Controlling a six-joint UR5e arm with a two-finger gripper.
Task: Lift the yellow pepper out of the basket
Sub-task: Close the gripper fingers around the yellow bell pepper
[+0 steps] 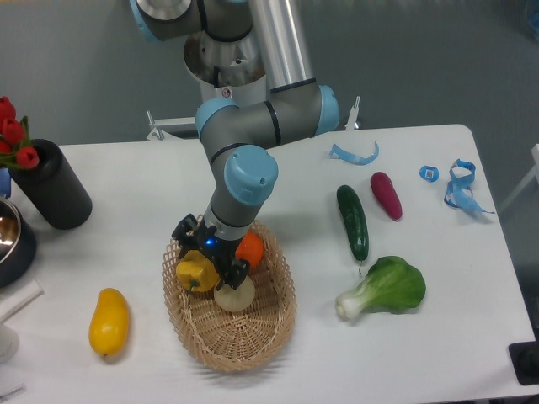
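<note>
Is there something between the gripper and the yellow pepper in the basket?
Nothing visible. The gripper is already down at the yellow pepper inside the basket. An orange fruit and a pale item lie beside, not between.
</note>
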